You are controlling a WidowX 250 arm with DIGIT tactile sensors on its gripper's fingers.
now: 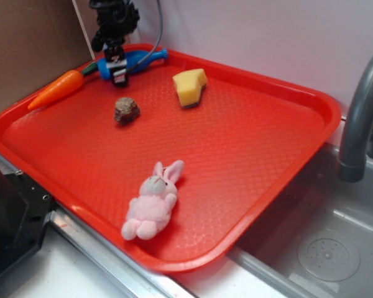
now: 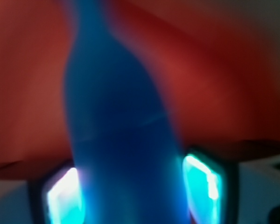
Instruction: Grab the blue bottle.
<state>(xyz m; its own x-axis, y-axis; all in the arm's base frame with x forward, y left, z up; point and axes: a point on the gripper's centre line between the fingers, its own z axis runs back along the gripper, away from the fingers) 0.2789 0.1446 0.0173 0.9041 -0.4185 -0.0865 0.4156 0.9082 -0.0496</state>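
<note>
Blue and lying on its side at the tray's (image 1: 311,99) far corner beside the carrot (image 1: 56,90), the bottle (image 1: 137,60) sat between the claw's (image 1: 119,73) fingers (image 2: 203,184), apparently clenched on its body for lifting.

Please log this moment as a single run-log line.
phase: grasping | gripper: astride blue bottle, closure unclear | bottle: lying on red tray, far edge, beside carrot

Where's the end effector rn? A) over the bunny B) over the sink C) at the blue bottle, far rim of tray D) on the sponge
C: the end effector sits at the blue bottle by the tray's far rim; the wrist view shows a finger on each side of the bottle.
</note>
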